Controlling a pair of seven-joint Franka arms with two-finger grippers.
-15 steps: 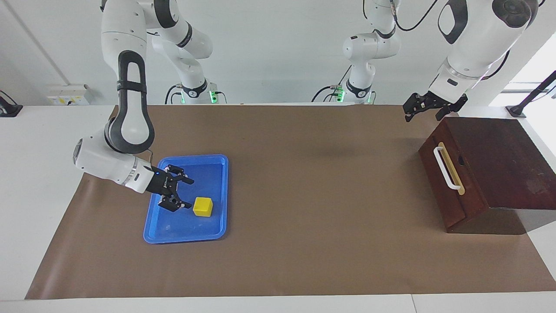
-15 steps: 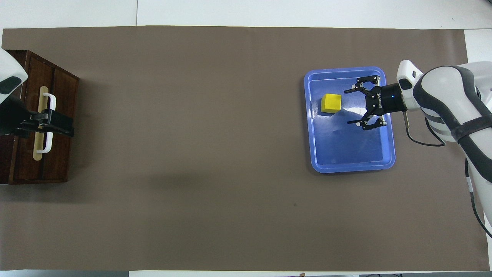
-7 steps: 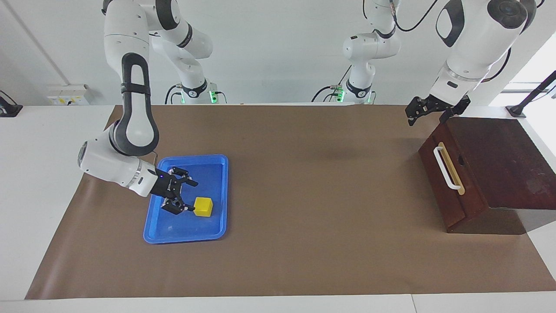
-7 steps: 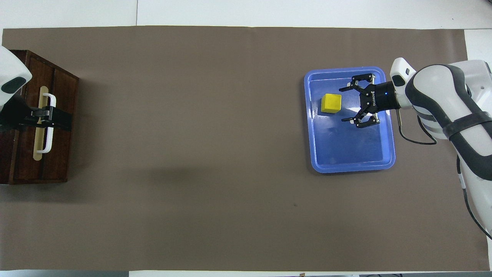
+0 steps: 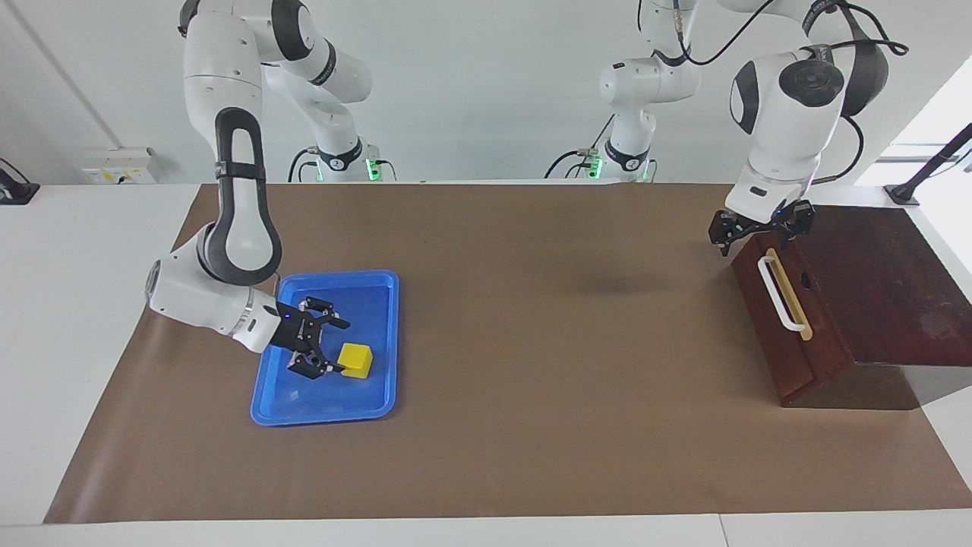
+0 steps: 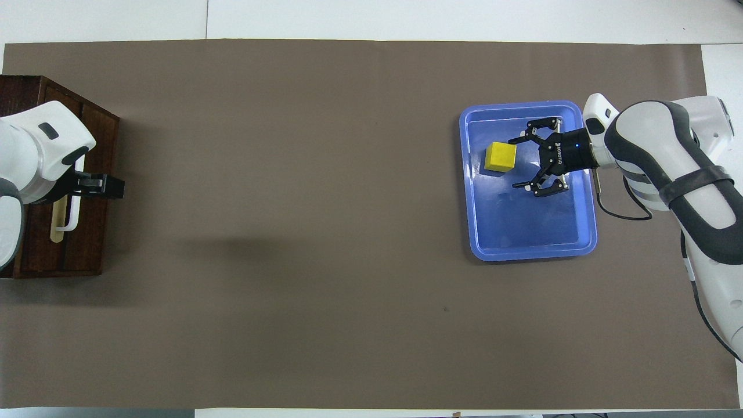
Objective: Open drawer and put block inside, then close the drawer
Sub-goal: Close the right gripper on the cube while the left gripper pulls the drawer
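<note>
Right end effector [image 5: 339,348] is down low in the blue plastic tray [image 5: 381,287] at the right arm's end of the bench [image 5: 531,425], fingers spread wide, tips just beside the yellow block [image 5: 355,360], nothing gripped. The block sits on the tray floor, in the part of the tray farther from the robots. Over at the left arm's end, the dark wooden box [image 5: 881,281] rests with its drawer [image 5: 782,334] shut, white bar handle [image 5: 781,294] on its pale yellow strip. Left end effector [image 5: 759,228] hangs over the top edge of the drawer front, right by the handle's upper end; its fingers are wide apart.
</note>
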